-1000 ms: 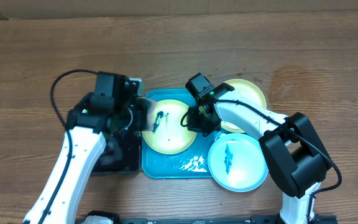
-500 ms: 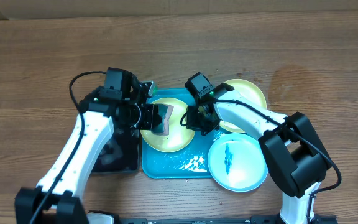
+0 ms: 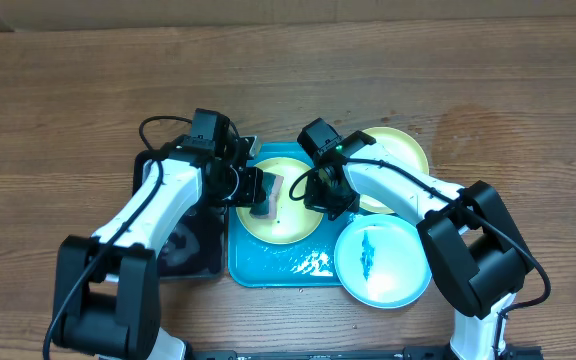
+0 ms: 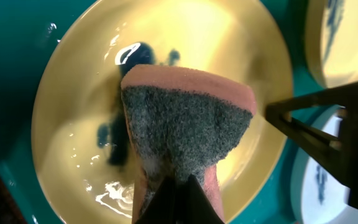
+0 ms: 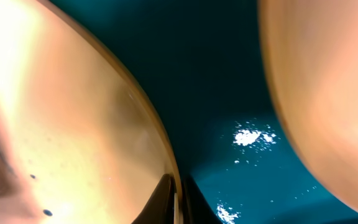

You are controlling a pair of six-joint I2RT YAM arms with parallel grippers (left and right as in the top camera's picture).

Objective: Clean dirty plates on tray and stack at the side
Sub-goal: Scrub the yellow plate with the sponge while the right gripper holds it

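Observation:
A yellow-green plate (image 3: 290, 226) with dark teal smears (image 4: 112, 135) lies on the turquoise tray (image 3: 268, 272). My left gripper (image 3: 256, 190) is shut on a pink sponge (image 4: 185, 121) with a grey scouring face, held over the plate's smeared middle. Whether the sponge presses on the plate I cannot tell. My right gripper (image 3: 320, 196) is shut on that plate's right rim (image 5: 175, 186), which shows as a thin edge between the fingers. A second yellow-green plate (image 3: 405, 150) sits at the tray's upper right. Lower right, a light blue plate (image 3: 390, 268) carries a teal smear.
A smaller black tray (image 3: 183, 250) sits left of the turquoise one, under my left arm. Foam and water spots (image 3: 313, 263) lie on the turquoise tray's floor near its front. Bare wooden table (image 3: 68, 120) surrounds everything.
My left arm has swung right, carrying the sponge from the tray's left edge to over the plate's middle. The right gripper has stayed on the rim.

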